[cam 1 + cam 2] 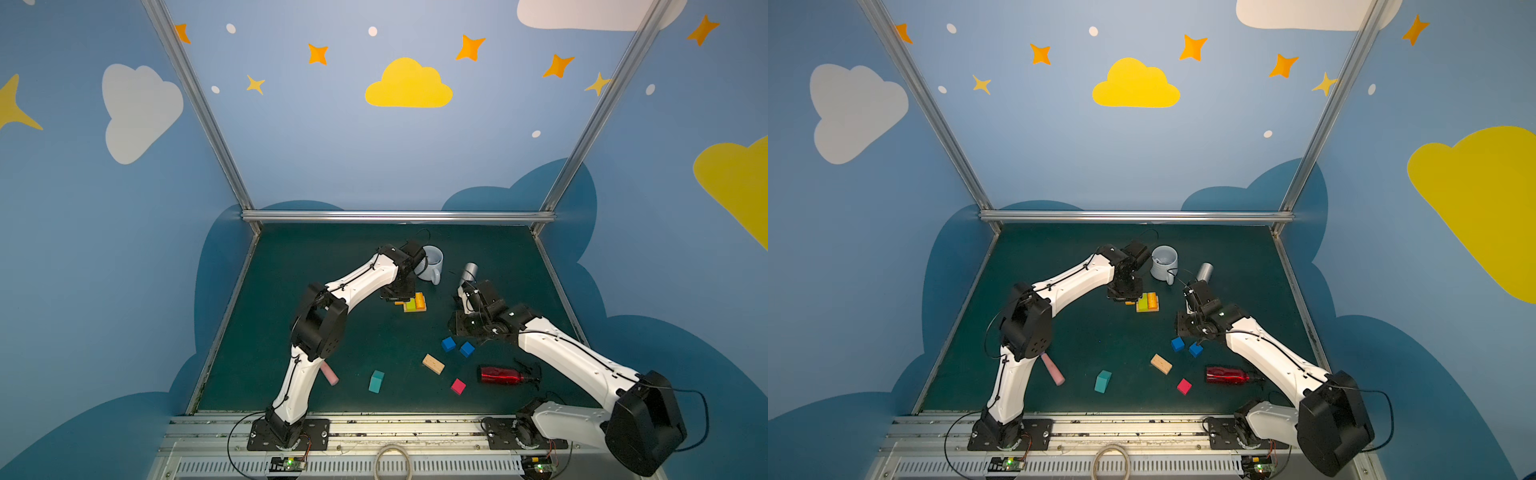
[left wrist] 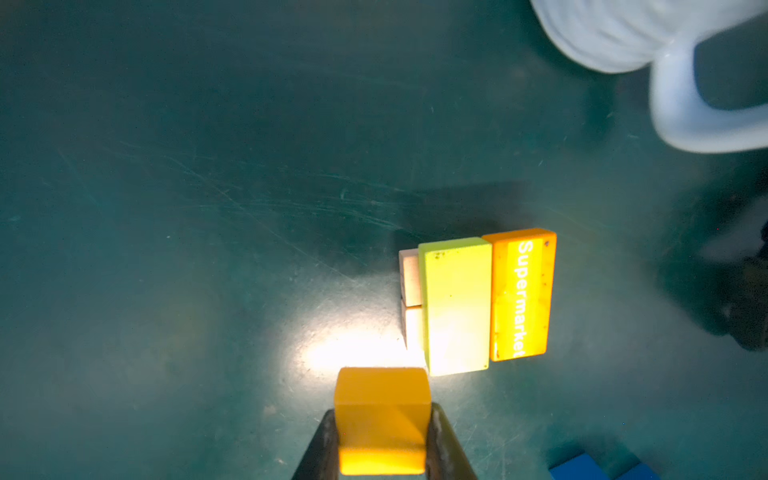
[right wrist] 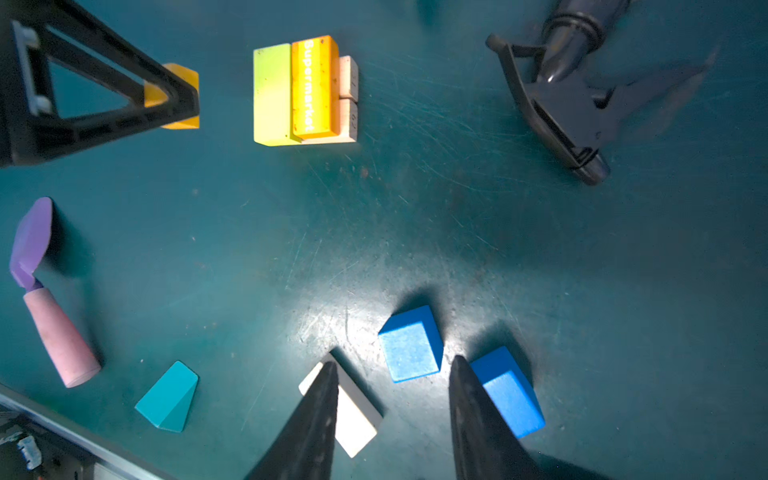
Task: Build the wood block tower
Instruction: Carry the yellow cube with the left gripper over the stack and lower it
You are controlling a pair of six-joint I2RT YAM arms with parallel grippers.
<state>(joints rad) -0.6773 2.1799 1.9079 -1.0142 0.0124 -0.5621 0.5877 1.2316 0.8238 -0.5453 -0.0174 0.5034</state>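
The tower [image 1: 414, 303] is a low stack: tan bars [image 2: 411, 291] below, a yellow-green bar [image 2: 457, 307] and an orange "Supermarket" bar [image 2: 521, 295] side by side on top. My left gripper [image 2: 380, 440] hangs just beside it, shut on an orange cube [image 2: 380, 415]. Two blue cubes [image 3: 409, 345] [image 3: 509, 395] and a loose tan bar [image 3: 353, 411] lie on the mat under my right gripper [image 3: 394, 361], which is open and empty. A teal peaked piece [image 1: 376, 381] and a pink cube [image 1: 458, 386] lie nearer the front.
A white mug [image 1: 430, 262] stands just behind the tower, with a silver cylinder [image 1: 469, 272] to its right. A red bottle [image 1: 500, 375] lies at front right. The pink-handled purple spatula [image 3: 54, 324] lies at front left, partly under the left arm.
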